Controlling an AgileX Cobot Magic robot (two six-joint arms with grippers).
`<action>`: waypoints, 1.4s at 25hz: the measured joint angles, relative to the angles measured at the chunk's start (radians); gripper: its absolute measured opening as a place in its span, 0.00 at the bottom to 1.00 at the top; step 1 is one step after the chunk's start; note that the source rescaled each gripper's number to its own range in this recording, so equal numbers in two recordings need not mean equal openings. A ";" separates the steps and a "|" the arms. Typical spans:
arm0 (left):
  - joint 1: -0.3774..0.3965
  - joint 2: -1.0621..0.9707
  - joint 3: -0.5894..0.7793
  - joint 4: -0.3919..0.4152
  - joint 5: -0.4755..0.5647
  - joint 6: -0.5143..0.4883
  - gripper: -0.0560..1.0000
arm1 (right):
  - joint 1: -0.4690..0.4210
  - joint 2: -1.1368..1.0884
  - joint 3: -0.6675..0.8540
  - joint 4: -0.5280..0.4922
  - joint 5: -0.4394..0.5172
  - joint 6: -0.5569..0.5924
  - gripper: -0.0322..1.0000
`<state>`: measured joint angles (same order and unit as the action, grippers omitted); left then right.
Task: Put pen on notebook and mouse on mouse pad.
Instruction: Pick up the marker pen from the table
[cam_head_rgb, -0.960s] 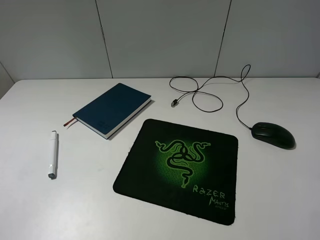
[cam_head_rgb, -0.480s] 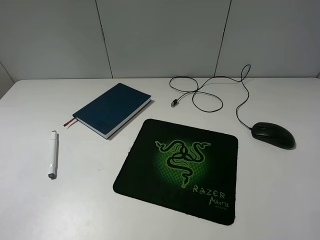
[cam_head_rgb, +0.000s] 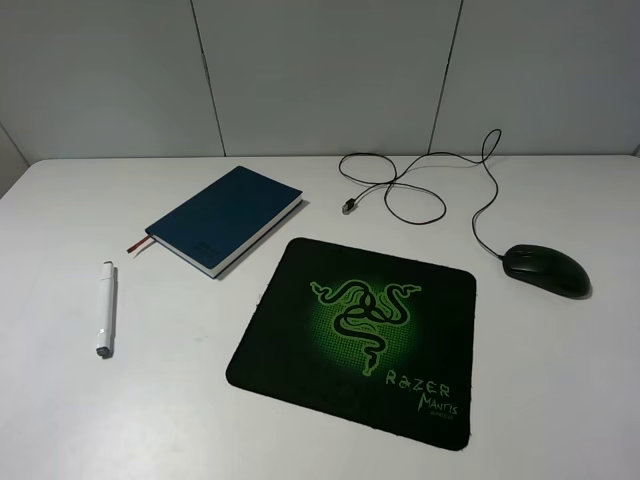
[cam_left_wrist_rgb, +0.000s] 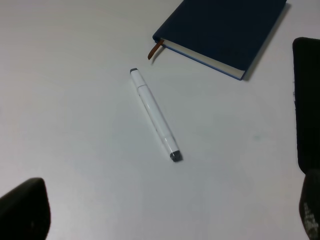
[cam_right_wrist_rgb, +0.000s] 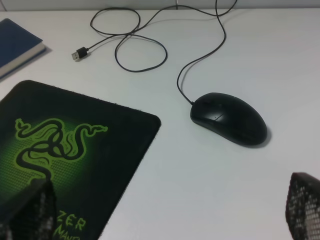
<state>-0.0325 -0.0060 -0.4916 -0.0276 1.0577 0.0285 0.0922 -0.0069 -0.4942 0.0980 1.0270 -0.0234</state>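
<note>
Where the left end effector (cam_left_wrist_rgb: 165, 212) hangs with fingers spread, you see the pen (cam_left_wrist_rgb: 154, 114) on the counter (cam_left_wrist_rgb: 75, 125) just ahead, the notebook (cam_left_wrist_rgb: 222, 30) beyond. Ahead of the right end effector (cam_right_wrist_rgb: 167, 210), likewise spread, lies the mouse (cam_right_wrist_rgb: 229, 118), off the mouse pad (cam_right_wrist_rgb: 125, 135) lettered "RAZER Mantis" in green, its cable (cam_right_wrist_rgb: 178, 85) looping farther away.

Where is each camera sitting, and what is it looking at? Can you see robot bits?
Exterior high: mounted high, looking down on the table with notebook, pen, mouse pad and mouse; no robot parts show.
Left wrist: on the left arm, looking down at pen and notebook; left fingertips show, spread apart.
Right wrist: on the right arm, looking down at mouse and mouse pad; right fingertips show, spread apart.
Shared: both wrist views show the notebook.
</note>
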 joint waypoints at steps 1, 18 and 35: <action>0.000 0.000 0.000 0.000 0.000 0.000 1.00 | 0.000 0.000 0.000 0.000 0.000 0.000 1.00; 0.000 0.013 -0.041 0.001 0.012 -0.049 1.00 | 0.000 0.000 0.000 0.000 0.000 0.000 1.00; 0.000 0.668 -0.245 0.028 0.026 -0.142 1.00 | 0.000 0.000 0.000 0.000 0.000 0.000 1.00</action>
<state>-0.0325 0.6624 -0.7365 0.0000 1.0840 -0.1133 0.0922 -0.0069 -0.4942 0.0980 1.0270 -0.0234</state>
